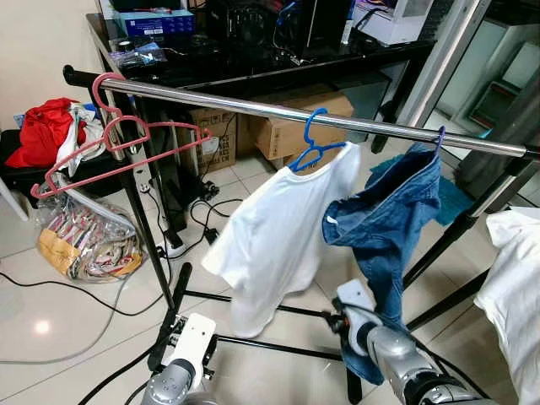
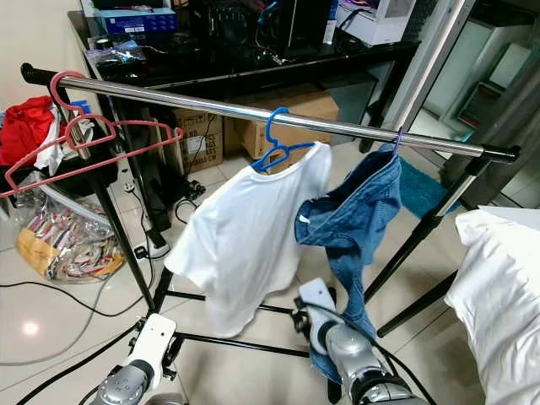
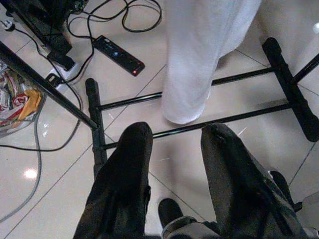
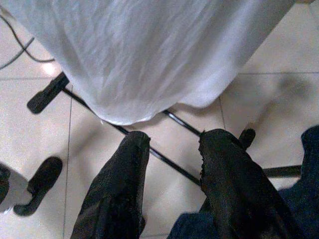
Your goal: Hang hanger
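Left eye view: I saw the blue plastic hanger (image 1: 314, 143) carrying a white T-shirt (image 1: 274, 236) on the long steel rail (image 1: 253, 108) | left gripper (image 3: 172, 137) spread, empty, above floor | right gripper (image 4: 169, 142) spread, empty, below shirt hem

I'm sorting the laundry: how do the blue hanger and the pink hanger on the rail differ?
The blue hanger carries a white T-shirt; the pink hanger is bare. The blue one hangs mid-rail, the pink one at the robot's left end. Both hook over the same metal rail.
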You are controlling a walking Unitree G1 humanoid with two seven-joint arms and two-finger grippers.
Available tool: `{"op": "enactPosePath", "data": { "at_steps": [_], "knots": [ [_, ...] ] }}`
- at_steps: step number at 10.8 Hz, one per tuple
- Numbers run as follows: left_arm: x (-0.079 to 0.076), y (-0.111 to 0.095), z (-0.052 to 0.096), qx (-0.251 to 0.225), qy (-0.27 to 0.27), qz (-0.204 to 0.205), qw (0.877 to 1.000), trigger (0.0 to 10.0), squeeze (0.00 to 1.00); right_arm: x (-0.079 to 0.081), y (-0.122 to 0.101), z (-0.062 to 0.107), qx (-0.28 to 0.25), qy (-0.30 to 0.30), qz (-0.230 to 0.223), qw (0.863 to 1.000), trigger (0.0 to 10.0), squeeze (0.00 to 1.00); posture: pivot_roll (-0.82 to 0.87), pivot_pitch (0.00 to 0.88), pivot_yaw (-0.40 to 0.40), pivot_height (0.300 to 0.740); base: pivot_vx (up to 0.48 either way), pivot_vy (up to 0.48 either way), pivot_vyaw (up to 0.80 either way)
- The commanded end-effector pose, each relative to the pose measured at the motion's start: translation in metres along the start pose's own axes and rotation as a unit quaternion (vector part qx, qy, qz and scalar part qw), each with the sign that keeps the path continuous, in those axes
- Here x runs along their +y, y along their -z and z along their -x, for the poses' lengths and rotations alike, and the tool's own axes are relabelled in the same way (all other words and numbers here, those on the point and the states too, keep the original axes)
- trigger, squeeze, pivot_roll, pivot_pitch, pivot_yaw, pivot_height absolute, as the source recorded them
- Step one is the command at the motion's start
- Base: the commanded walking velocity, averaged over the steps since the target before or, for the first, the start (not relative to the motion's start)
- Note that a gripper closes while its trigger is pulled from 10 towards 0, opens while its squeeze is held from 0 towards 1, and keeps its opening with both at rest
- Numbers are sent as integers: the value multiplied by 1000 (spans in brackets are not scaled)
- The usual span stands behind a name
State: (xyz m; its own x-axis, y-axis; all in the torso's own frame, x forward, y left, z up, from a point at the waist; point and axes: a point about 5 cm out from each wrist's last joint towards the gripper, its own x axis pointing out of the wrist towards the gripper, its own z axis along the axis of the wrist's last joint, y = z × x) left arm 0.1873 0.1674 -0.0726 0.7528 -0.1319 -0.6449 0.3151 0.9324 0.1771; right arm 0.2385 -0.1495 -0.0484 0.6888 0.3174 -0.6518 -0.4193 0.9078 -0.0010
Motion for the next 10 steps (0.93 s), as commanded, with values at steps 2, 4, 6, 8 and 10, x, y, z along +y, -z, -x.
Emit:
{"op": "enactPosePath", "data": {
  "at_steps": [2, 4, 6, 8, 10],
  "knots": [
    [-1, -1, 0, -1, -2, 0, 1000, 10000, 0, -6, -10, -1, -23, 11, 3, 1000, 10000, 0, 223, 0, -105, 740, 0, 0, 0],
    [2, -6, -2, -20, -8, 3, 1000, 10000, 0, -2, -27, -2, -84, -12, -6, 996, 10000, 0, 224, 0, -103, 740, 0, 0, 0],
    [0, -14, -2, -53, 1, -24, 998, 10000, 0, 1, -42, 1, -148, -34, -12, 988, 10000, 0, 215, 1, -100, 740, 0, 0, 0],
    [-5, -23, -3, -85, 11, -46, 995, 10000, 0, 5, -55, 8, -212, -36, 12, 977, 10000, 0, 210, 2, -99, 740, 0, 0, 0],
    [-7, -28, -3, -99, 15, -51, 994, 10000, 0, 0, -93, 22, -317, -3, 0, 949, 10000, 0, 204, 4, -97, 740, 0, 0, 0]
  ]
}}
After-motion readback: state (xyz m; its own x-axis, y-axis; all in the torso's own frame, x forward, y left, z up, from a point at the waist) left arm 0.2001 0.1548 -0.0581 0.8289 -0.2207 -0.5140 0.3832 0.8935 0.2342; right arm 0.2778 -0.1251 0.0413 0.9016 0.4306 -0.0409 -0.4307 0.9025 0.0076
